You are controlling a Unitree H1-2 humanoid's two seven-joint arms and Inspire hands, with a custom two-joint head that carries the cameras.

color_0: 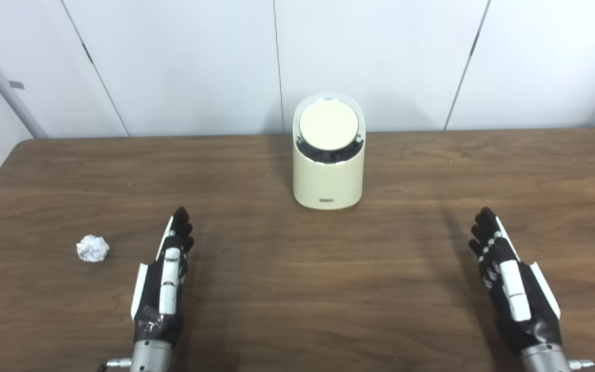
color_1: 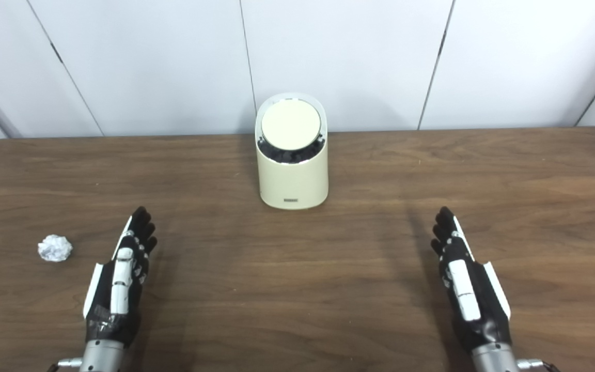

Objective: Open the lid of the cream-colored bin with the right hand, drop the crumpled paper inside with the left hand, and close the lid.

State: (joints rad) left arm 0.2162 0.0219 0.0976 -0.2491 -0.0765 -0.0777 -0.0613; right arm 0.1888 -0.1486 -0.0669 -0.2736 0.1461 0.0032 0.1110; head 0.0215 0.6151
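**Entry: bin task, nothing begun**

Right hand (color_0: 509, 274): we log it over the table's near edge toward the right corner, fingers straight and apart, holding nothing, well apart from the bin.

Left hand (color_0: 166, 276): near edge, left of centre, fingers likewise spread and empty; the crumpled paper (color_0: 92, 248) lies near it on its left, not touching, toward the table's left edge.

Cream-colored bin (color_0: 328, 178): upright near the middle of the table's (color_0: 297, 289) far edge; long axis vertical. Its round lid (color_0: 328, 125) is tilted toward us and sits in its opening, a dark liner showing below it; we judge it shut. A small label at the base also faces the near edge.

Progress, as we judge it: no step done. Left to do: opening the lid, picking up and dropping the paper, closing the lid.
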